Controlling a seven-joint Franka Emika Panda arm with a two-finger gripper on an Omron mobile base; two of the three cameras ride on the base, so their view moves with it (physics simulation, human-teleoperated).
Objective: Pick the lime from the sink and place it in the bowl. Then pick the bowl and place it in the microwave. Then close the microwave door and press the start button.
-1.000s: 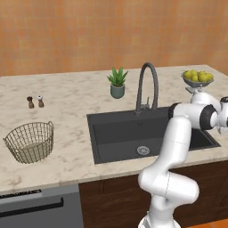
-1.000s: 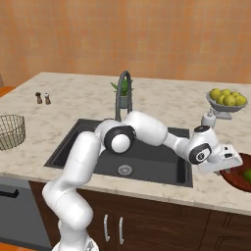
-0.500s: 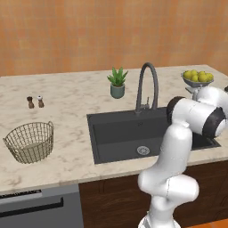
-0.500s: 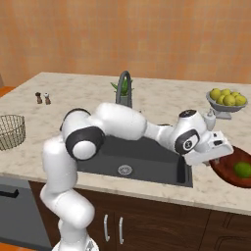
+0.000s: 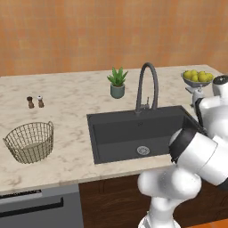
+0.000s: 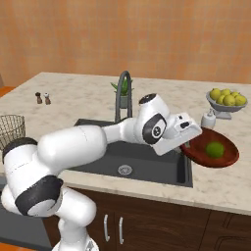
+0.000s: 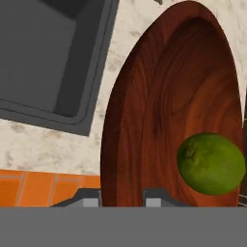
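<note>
One lime (image 6: pixel 214 149) lies inside the bowl (image 6: pixel 199 158), toward its far side from the arm in the right base view, and low on the right of the dish in the hand view (image 7: pixel 211 164). The bowl (image 7: pixel 159 120) is held up off the table (image 6: pixel 73 93) at the sink's right end, its near rim close to the basin's corner. The pincer (image 6: pixel 185 146) is down at the bowl's left rim; in the hand view its two dark fingertips (image 7: pixel 87 198) stand either side of the rim edge, one outside over the table, one inside over the wood. The jaws are narrowed around that rim, gripping the bowl's edge as far as the views show.

Behind the bowl, a grey pedestal dish of yellow fruit (image 6: pixel 226 98) stands near the wall, with a small white shaker (image 6: pixel 208 119) between it and the bowl. The faucet (image 5: pixel 147 87) arches over the sink (image 5: pixel 133 133), a potted plant (image 5: pixel 117 83) just to its left. Farther left on the table (image 5: pixel 67 102) are two small shakers (image 5: pixel 35 102) and a wire basket (image 5: pixel 30 141).
</note>
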